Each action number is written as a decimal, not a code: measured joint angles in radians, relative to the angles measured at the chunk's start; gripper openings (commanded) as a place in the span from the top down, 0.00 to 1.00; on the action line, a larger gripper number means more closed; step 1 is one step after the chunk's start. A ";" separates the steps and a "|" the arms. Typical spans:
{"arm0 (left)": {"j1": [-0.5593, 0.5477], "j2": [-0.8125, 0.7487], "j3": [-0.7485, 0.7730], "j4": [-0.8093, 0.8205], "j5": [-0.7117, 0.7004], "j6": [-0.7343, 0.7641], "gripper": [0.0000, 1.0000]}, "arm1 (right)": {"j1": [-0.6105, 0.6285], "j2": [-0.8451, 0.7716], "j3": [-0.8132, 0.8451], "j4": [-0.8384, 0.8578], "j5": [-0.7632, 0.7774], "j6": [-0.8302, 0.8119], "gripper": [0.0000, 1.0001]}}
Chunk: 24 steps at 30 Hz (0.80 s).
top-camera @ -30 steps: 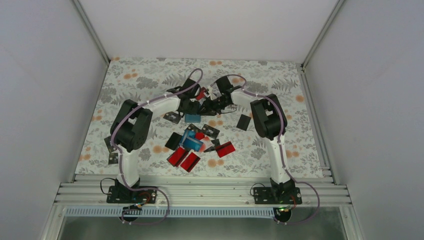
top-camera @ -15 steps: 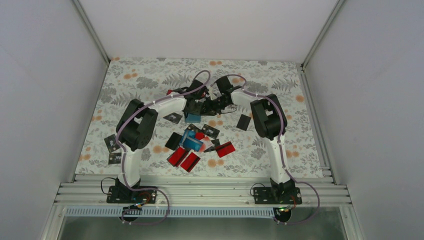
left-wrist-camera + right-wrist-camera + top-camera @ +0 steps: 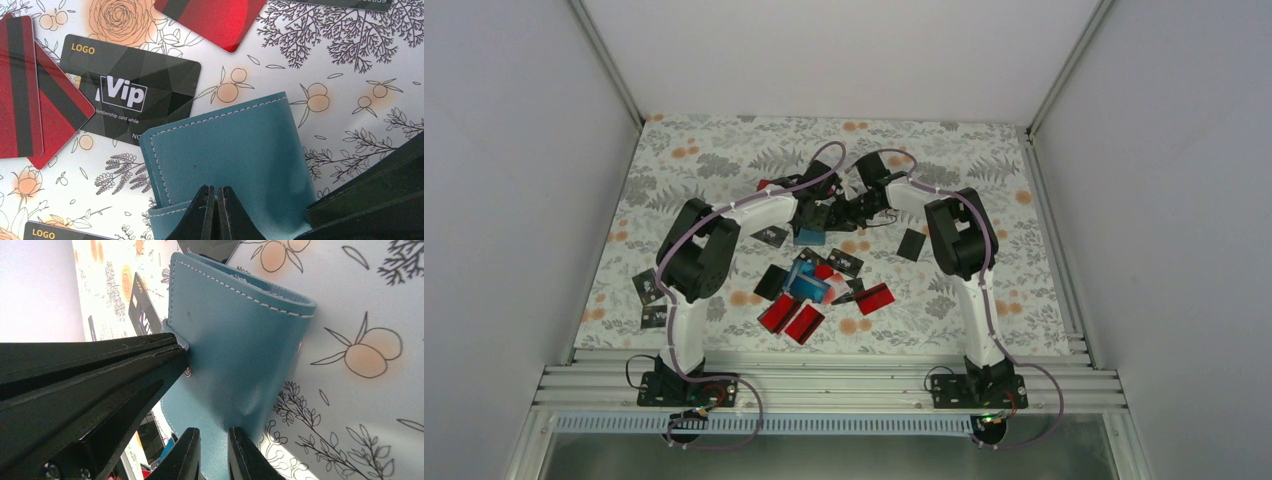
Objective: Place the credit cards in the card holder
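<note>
In the upper middle of the top view, on the flower-printed table (image 3: pixel 714 165), both my pincers meet at the card holder (image 3: pixel 809 237), which rests there between them. The credit cards (image 3: pixel 807 292) lie mostly in a loose heap just below it in that frame, toward my bases, with strays at the lower left and the right. Neither arm looks clearly nearer the heap.

The holder is soft, teal and leather-like, squarish, with pale stitching along rounded edges, and it bows instead of lying flat. My left pincer (image 3: pixel 216 197) is pinched fully together on the narrow strap (image 3: pixel 167 216) at the holder's bottom edge in the left wrist view. My right pincer (image 3: pixel 214 442) stands narrow, a leaf of the same teal material between its tips, at the bottom centre of the right wrist view. So the holder runs from each pincer toward the other, gripped so far only by the left one. I judge the next move is to close the right one too, then part the holder's sides so a pocket gapes, and the limp material may fold instead.

The cards are thin, stiff, glossy rectangles. There are red cards (image 3: pixel 20 90) with a dark stripe and a black card (image 3: pixel 130 95) printed "Vip", its lower right overlapped by the holder's corner.
</note>
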State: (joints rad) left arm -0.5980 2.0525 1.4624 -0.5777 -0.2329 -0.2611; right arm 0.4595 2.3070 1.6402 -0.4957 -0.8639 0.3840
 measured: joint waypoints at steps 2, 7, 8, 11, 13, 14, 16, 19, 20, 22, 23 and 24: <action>0.000 0.001 0.000 0.000 0.000 0.000 0.98 | 0.000 0.000 0.000 0.000 0.000 0.000 0.83; -0.001 0.003 -0.001 0.005 0.001 0.000 0.98 | 0.000 0.000 0.000 0.000 0.000 0.000 0.84; -0.001 0.003 -0.002 0.007 0.001 0.000 0.98 | 0.000 0.001 0.000 0.000 0.000 0.000 0.84; -0.003 0.004 -0.002 0.008 0.000 0.000 0.98 | 0.000 0.001 0.000 0.000 0.000 0.000 0.84; -0.003 0.004 -0.003 0.008 0.000 0.000 0.97 | 0.000 0.001 0.000 0.000 0.000 0.000 0.84; -0.003 0.004 -0.005 0.010 -0.002 0.000 0.98 | 0.000 0.001 0.000 0.000 0.000 0.000 0.84; -0.005 0.003 -0.010 0.018 -0.010 0.000 0.98 | 0.000 0.001 0.000 0.000 0.000 0.000 0.84; -0.009 0.000 -0.023 0.031 -0.022 0.000 0.98 | 0.000 0.002 0.000 0.000 0.000 0.000 0.84; -0.010 -0.002 -0.027 0.035 -0.024 0.000 0.98 | 0.000 0.001 0.000 0.000 0.000 0.000 0.84; -0.011 -0.004 -0.034 0.043 -0.026 0.000 0.98 | 0.000 0.001 0.000 0.000 0.000 0.000 0.84; -0.011 -0.006 -0.037 0.046 -0.027 -0.001 0.98 | 0.000 0.001 0.000 0.000 0.000 0.000 0.85; -0.011 -0.008 -0.041 0.049 -0.026 -0.001 0.98 | 0.000 0.002 0.000 0.000 0.000 0.000 0.85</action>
State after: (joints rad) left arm -0.6090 2.0445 1.4212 -0.5285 -0.2592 -0.2619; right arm 0.4595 2.3085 1.6402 -0.4961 -0.8639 0.3836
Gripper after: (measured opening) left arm 0.027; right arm 0.157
